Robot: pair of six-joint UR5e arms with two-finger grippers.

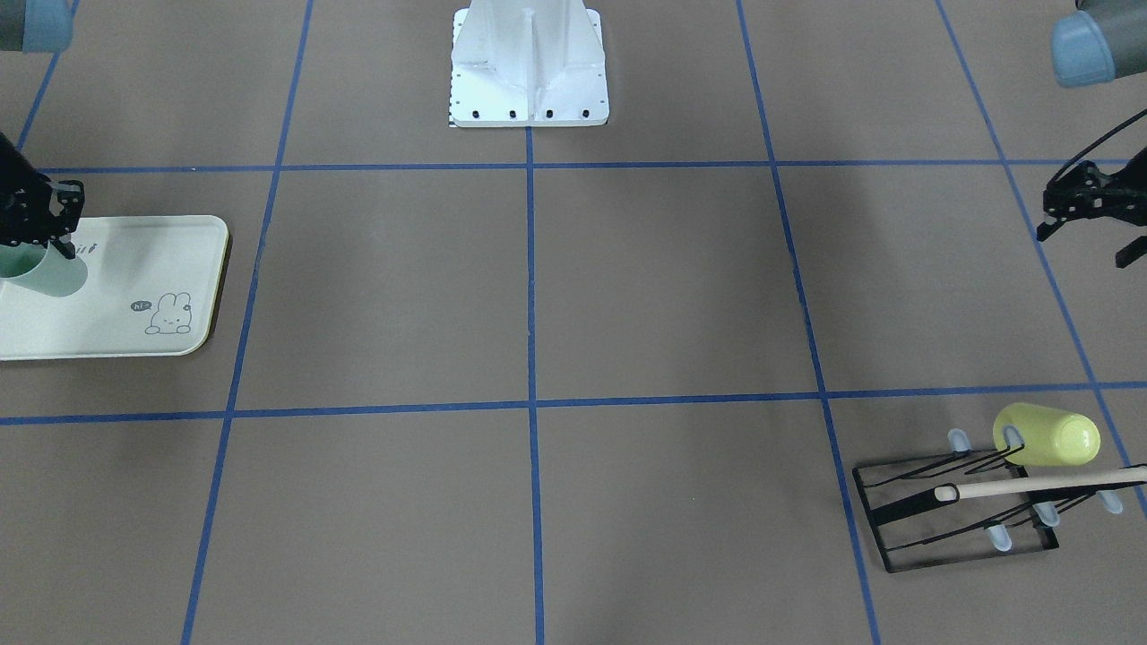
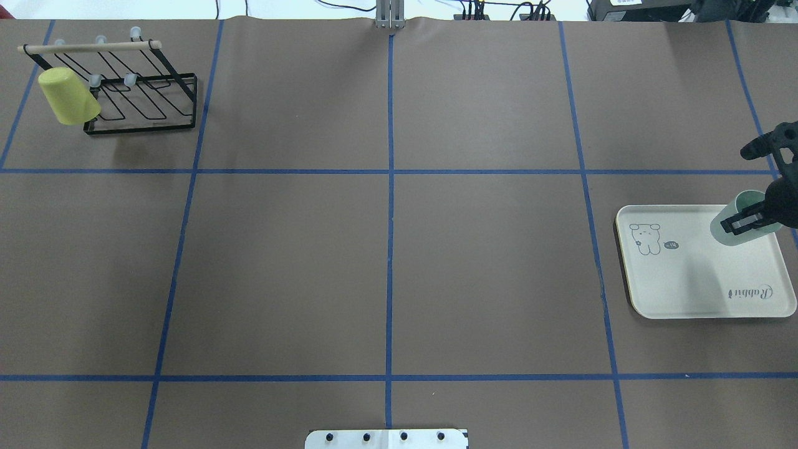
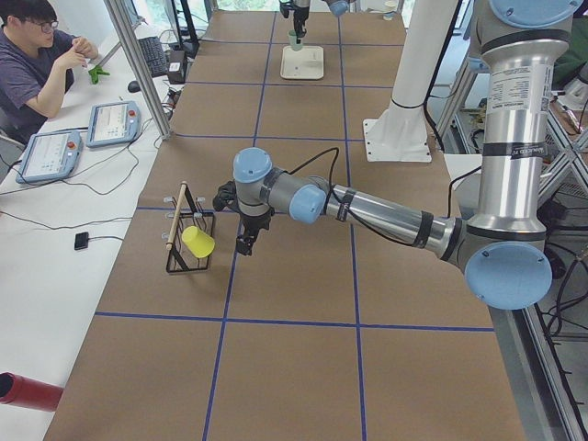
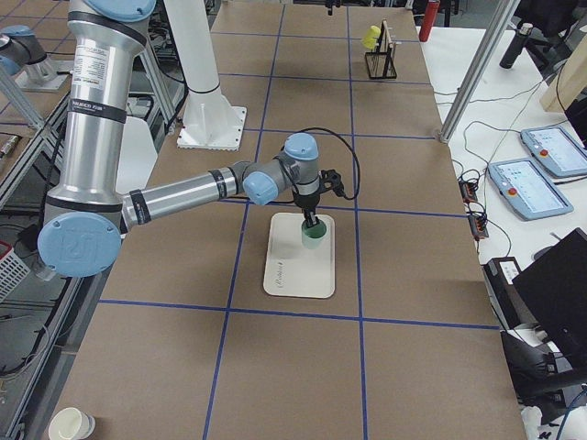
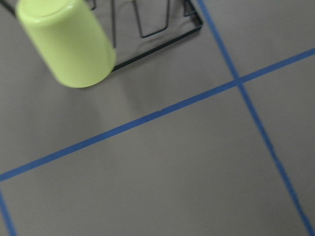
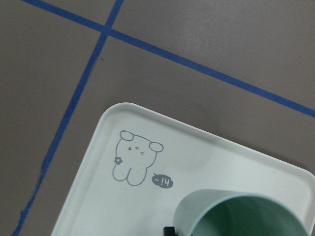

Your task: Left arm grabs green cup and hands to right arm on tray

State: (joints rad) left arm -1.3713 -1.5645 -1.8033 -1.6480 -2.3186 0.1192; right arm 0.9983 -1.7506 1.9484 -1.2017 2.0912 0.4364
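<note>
while the left arm sits off at the other end of the counter, the right claw is clamped on the green cup. one finger is outside the wall and the other looks tucked inside the rim. the cup is mouth-up, a bit tilted, over the tray, in the corner farthest from the robot and across from the little bunny drawing. can't tell if its base is actually touching the tray or just off it. the left claw has its fingers apart with nothing in them, hovering over bare counter near the black wire rack. a yellow-green cup hangs tipped over on a prong at the rack's end.
</note>
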